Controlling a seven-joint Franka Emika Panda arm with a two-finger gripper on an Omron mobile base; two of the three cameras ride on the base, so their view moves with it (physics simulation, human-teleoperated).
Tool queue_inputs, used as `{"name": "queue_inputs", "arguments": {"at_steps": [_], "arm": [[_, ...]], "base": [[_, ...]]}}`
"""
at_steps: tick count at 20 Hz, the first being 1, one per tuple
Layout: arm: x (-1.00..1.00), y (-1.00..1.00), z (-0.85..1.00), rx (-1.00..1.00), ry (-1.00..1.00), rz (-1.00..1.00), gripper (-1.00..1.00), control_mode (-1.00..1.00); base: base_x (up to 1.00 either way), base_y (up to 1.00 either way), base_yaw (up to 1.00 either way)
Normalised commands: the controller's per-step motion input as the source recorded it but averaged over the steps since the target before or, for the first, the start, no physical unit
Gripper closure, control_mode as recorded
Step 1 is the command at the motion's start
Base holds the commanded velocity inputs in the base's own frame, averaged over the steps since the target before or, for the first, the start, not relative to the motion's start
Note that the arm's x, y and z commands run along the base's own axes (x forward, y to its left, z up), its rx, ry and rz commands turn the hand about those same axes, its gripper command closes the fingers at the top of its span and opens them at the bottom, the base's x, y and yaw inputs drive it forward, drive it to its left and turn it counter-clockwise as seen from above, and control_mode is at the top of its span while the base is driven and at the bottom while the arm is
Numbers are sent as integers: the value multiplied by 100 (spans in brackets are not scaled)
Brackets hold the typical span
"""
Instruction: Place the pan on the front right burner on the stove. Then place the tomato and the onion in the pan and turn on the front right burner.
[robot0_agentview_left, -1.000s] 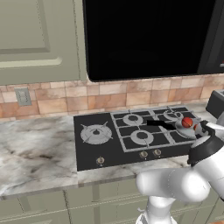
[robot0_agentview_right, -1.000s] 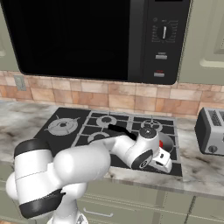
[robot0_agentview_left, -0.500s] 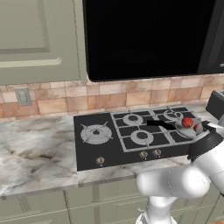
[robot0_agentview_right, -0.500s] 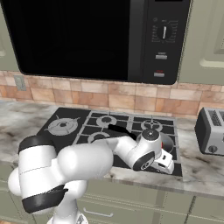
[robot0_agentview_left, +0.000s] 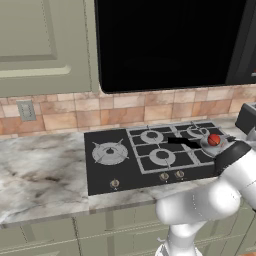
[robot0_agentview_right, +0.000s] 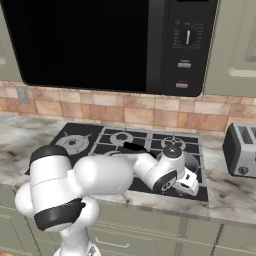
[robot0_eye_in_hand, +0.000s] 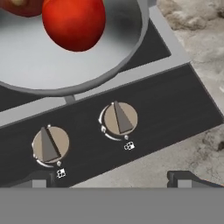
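The silver pan (robot0_eye_in_hand: 65, 65) sits on the stove (robot0_eye_in_hand: 175, 100) at its front right, and it hides the front right burner beneath it. Two red round things lie in the pan: one whole (robot0_eye_in_hand: 74, 22), the other cut off at the corner (robot0_eye_in_hand: 17, 6). I cannot tell which is the tomato and which the onion. My gripper (robot0_eye_in_hand: 113, 179) hangs open over the stove's front edge, just in front of two silver knobs (robot0_eye_in_hand: 119, 118) (robot0_eye_in_hand: 50, 144), touching neither. In the base views the pan (robot0_agentview_left: 212, 144) shows a red ball, and my hand (robot0_agentview_right: 190, 184) hovers before the pan (robot0_agentview_right: 191, 161).
A third knob (robot0_agentview_left: 114, 183) sits further left, in front of the star-shaped burner (robot0_agentview_left: 110, 152). The pan's black handle (robot0_agentview_left: 182, 141) points left over the grates. A toaster (robot0_agentview_right: 241, 149) stands on the counter to the right. A microwave (robot0_agentview_right: 100, 40) hangs overhead.
My hand has crept slightly to the right and the elbow has swung a little. The pan and the red balls have stayed put.
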Motion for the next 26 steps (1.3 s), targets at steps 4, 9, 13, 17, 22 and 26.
{"name": "queue_inputs", "arguments": {"at_steps": [4, 9, 13, 17, 22, 26], "arm": [[11, -2, -9, 0, 0, 0, -100, -100], [5, -4, -8, 0, 0, 0, -100, -100], [5, -3, -7, 0, 0, 0, -100, -100], [10, -1, -7, 0, 0, 0, -100, -100], [7, -4, -7, 0, 0, 0, -100, -100], [0, -16, -9, 0, -1, 0, -100, -100]], "base": [[0, 0, 0], [0, 0, 0], [0, 0, 0], [0, 0, 0], [0, 0, 0], [0, 0, 0]]}}
